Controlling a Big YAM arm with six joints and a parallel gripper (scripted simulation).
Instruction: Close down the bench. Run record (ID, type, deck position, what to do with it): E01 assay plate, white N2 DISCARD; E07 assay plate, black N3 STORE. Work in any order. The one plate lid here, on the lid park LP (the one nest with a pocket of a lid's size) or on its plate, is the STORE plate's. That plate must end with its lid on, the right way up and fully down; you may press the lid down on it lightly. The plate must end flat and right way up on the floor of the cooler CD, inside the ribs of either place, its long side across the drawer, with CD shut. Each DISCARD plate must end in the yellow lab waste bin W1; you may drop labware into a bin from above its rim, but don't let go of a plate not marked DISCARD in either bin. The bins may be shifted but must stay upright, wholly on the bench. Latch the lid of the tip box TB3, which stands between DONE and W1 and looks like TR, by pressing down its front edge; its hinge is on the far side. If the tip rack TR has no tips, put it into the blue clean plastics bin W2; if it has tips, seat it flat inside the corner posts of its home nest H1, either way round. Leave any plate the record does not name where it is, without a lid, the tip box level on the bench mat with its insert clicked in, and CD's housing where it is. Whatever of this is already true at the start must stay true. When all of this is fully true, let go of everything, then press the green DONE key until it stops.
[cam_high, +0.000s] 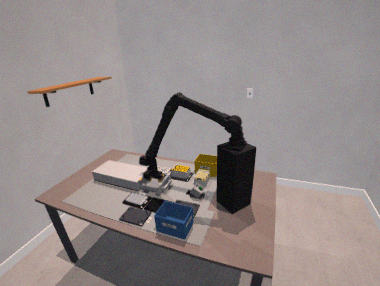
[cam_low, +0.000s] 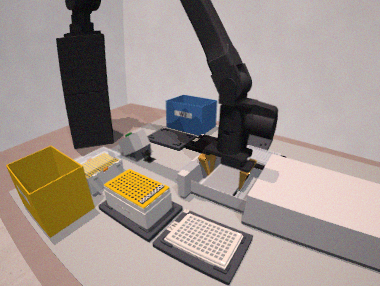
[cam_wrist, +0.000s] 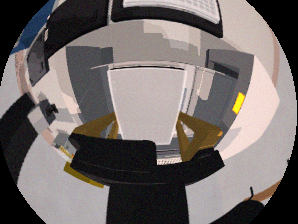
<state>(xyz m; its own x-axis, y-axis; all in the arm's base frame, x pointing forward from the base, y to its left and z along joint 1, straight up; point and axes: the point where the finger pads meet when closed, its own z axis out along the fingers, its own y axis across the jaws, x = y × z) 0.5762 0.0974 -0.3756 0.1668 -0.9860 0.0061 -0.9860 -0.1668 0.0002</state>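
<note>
Amber-tipped gripper (cam_low: 226, 175), centre of the exterior view, lowered into the pulled-out drawer (cam_low: 215, 196) of the pale cooler CD (cam_low: 320, 200). Its fingers stand wide and are clamped on something. The wrist view shows a light grey rectangle between them, which I judge to be the lidded plate (cam_wrist: 147, 96) marked STORE, with its long side across the drawer (the black body under the lid cannot be made out).

Progress, as judged:
- STORE plate: at or close to the drawer floor and not yet released. The drawer is open, so shutting CD remains.
- White assay plate (cam_low: 207, 240): lower centre of the exterior view, on its dark nest with no lid. The discard is not done.
- Yellow waste bin (cam_low: 47, 192): lower left, upright, with nothing visible inside.
- Tip rack (cam_low: 135, 187): yellow top, on a dark nest just right of the yellow bin. Whether it carries tips is too small to tell, so its place is unsettled.
- Tip box TB3 (cam_low: 100, 165): between the yellow bin and the DONE key (cam_low: 131, 135). Its latch state cannot be told.
- DONE key: to be pressed last.

Roughly one item of five is near finished.

Writing: the blue bin (cam_low: 192, 112), upper centre, carries a pale label that appears to read "W2" (blurred). Nothing else is legible, and no brands are visible.
</note>
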